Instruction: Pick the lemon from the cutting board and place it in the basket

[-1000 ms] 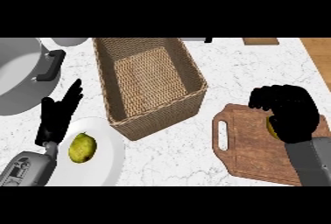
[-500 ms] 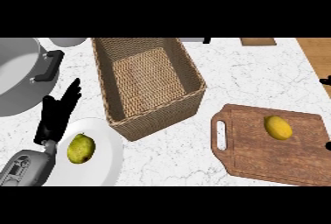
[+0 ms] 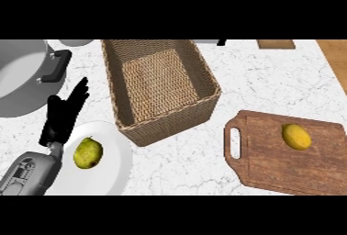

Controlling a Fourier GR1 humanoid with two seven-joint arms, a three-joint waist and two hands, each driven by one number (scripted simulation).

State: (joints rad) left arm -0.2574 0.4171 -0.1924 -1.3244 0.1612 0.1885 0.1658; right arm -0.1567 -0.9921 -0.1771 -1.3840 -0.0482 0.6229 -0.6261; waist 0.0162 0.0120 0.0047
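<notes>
Nearest, the left hand point(image 3: 64, 112) rests by the white plate point(image 3: 115, 174) (fingers straight, holding nothing), probably just parked. Rightward, the lemon point(image 3: 296, 136) lies free on the cutting board point(image 3: 284, 170), well apart from it. Beyond sits the basket point(image 3: 203, 98), awaiting it; no right hand shows.
</notes>
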